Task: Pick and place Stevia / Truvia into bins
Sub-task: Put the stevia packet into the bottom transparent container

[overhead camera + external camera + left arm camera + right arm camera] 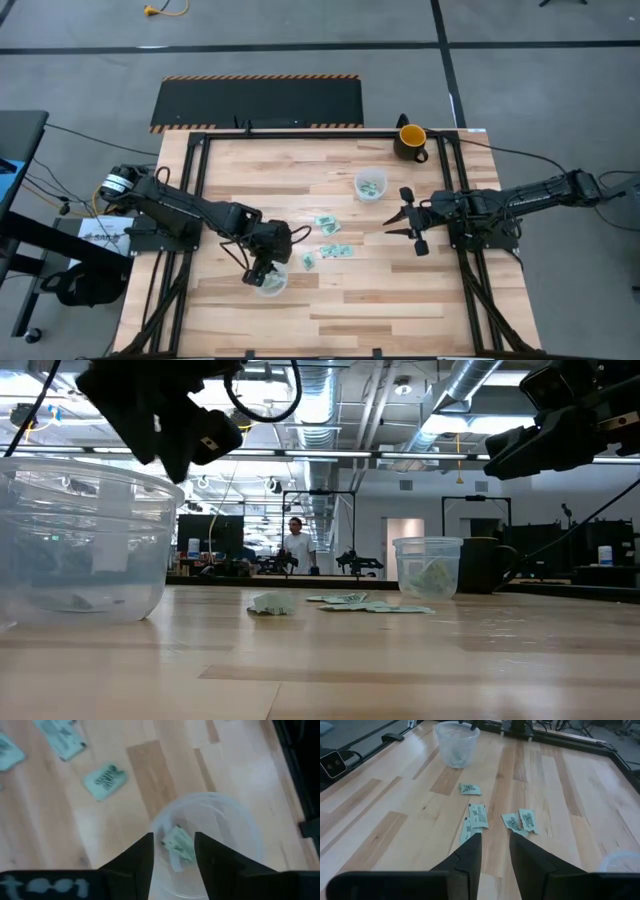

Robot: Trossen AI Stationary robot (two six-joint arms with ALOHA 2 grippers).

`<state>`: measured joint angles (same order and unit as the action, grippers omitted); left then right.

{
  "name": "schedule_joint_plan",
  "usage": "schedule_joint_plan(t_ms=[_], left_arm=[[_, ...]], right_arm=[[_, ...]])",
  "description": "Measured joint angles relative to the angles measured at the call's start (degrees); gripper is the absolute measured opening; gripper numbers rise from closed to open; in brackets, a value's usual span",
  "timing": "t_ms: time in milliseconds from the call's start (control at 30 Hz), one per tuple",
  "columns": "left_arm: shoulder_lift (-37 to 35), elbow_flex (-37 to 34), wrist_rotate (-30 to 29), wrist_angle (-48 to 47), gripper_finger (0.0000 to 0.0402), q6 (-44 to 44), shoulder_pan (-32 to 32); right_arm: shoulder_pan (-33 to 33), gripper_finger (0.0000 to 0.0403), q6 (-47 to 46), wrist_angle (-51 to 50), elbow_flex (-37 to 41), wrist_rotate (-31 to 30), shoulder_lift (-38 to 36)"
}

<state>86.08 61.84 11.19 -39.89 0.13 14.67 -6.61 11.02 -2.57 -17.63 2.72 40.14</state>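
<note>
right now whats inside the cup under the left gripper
At least one green and white sachet lies at the bottom of the clear cup, directly below the open left gripper. The gripper's fingers cover part of the cup floor, so more may be hidden.

The high view looks straight down on the whole bench (pixel 400 290). The low view sits at bench height, close to one cup (pixel 75 540), facing the room. The left wrist view looks steeply down, near that same cup (pixel 210 845). The right wrist view looks across the bench toward 9 o'clock, sharing cup (pixel 457 742) and sachets (pixel 479 815).
</note>
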Motion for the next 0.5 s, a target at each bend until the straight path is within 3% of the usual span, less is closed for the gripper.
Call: schedule_joint_plan(t_ms=[367, 500], left_arm=[[0.1, 4.9, -10.4, -3.9, 0.0144, 8.2, -2.8], [1.5, 6.6, -11.1, -3.1, 0.0145, 11.5, -4.0]], right_arm=[[0.0, 0.0093, 0.0, 0.0, 0.0, 0.0, 0.0], [0.0, 0.0093, 0.1, 0.0, 0.0, 0.0, 0.0]])
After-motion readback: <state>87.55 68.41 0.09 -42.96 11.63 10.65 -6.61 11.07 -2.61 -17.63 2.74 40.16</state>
